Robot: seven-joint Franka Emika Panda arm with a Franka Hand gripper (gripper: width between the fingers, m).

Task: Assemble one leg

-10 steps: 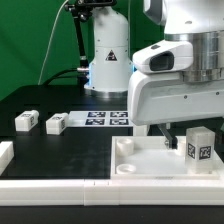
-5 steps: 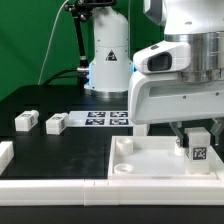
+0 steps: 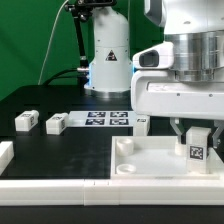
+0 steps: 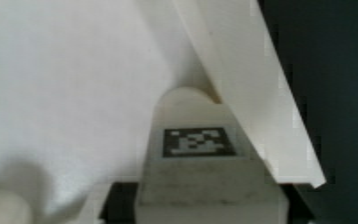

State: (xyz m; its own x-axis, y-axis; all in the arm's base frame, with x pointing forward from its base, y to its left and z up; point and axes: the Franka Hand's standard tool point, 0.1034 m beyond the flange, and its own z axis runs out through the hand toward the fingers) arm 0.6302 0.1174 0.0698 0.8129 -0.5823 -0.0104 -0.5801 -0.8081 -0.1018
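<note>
Leg going into tabletop corner, insertion step under way.

Gripper (image 3: 197,130) is clenching the leg (image 3: 197,148) upright, tag outward, over the white tabletop piece (image 3: 140,163) directly beneath; seating looks incomplete, so the next move is probably pressing down and twisting. Farther off, beyond the pincer: three spare legs (image 3: 41,122) and the marker board (image 3: 108,119).

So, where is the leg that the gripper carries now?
In the exterior view the leg is at the right, between the gripper fingers, over the white tray-like piece.

White leg (image 3: 197,146) with black-and-white tag, white tray (image 3: 135,165), black table (image 3: 60,155), green backdrop (image 3: 30,40)
</note>
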